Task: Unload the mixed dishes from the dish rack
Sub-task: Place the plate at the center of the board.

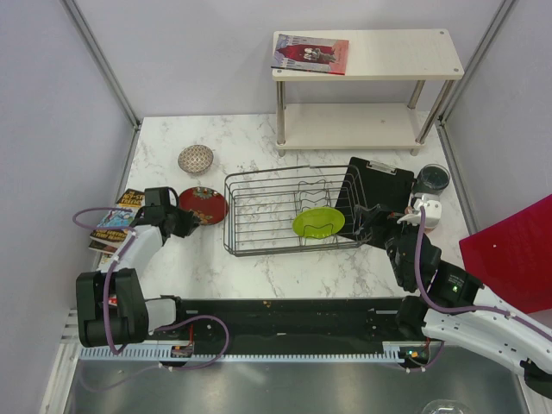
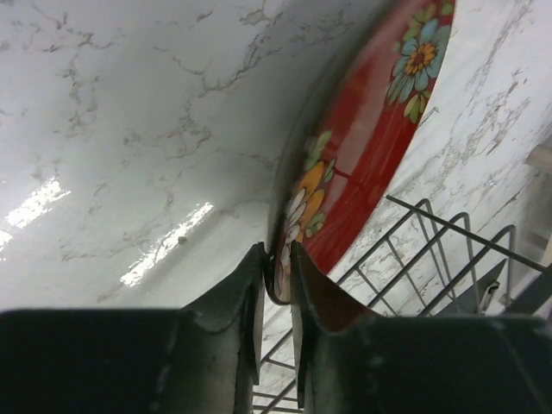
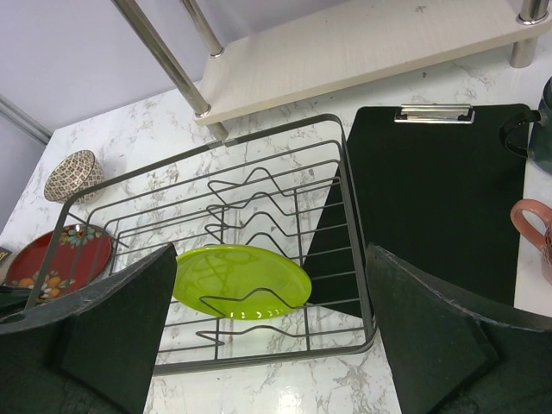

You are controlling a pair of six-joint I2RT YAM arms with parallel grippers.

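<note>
The dark wire dish rack [image 1: 231, 226] stands mid-table with a lime-green plate [image 1: 318, 222] lying tilted among its dividers [image 3: 241, 278]. Left of the rack, the red patterned dish [image 1: 205, 205] rests on the marble. My left gripper [image 1: 183, 217] is shut on its near rim [image 2: 379, 147], one finger on each side. My right gripper [image 3: 269, 254] hovers open at the rack's right end [image 1: 373, 226], nothing between its fingers. The grey-beige bowl [image 1: 196, 159] sits behind the red dish. A dark cup [image 1: 431, 178] and a pink cup [image 3: 530, 226] stand right of the rack.
A black clipboard [image 1: 379, 183] lies against the rack's right side. A two-tier shelf [image 1: 388, 60] at the back carries a book [image 1: 310, 52]. More books [image 1: 116, 222] lie at the left edge. A red board [image 1: 509, 250] sits far right.
</note>
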